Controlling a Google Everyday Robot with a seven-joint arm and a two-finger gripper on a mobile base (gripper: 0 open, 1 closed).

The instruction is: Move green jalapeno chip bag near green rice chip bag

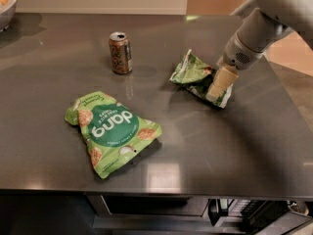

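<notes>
Fingers of the gripper, pale cream pads at the end of the grey arm, are showing as one block with no gap between them. We are reading them as only starting to close over the right end of the green jalapeno chip bag, the small, crumpled, dark green glossy foil pouch with white edges. That bag is lying flat at right of centre on the dark grey brushed-metal countertop, its left end flaring up slightly and its white lower seam peeking out under the gripper.

We are judging the bag to be light, soft and slippery: the film is likely to buckle rather than resist, and the chips inside are likely to crush under a hard squeeze. We are therefore favouring a hold on the flat crimped end seam, where the gripper is now sitting, over the puffed middle. We are also expecting the free end to sag or swing once lifted.

Down and to the left, well apart from it, the green rice chip bag is resting, the larger light green pouch with a dark green circle, white "dang" lettering and pictured tan chips. A brown aluminium drink can is standing upright to the left of the jalapeno bag and behind the rice bag. A pale bowl is sitting at the far left corner.
</notes>
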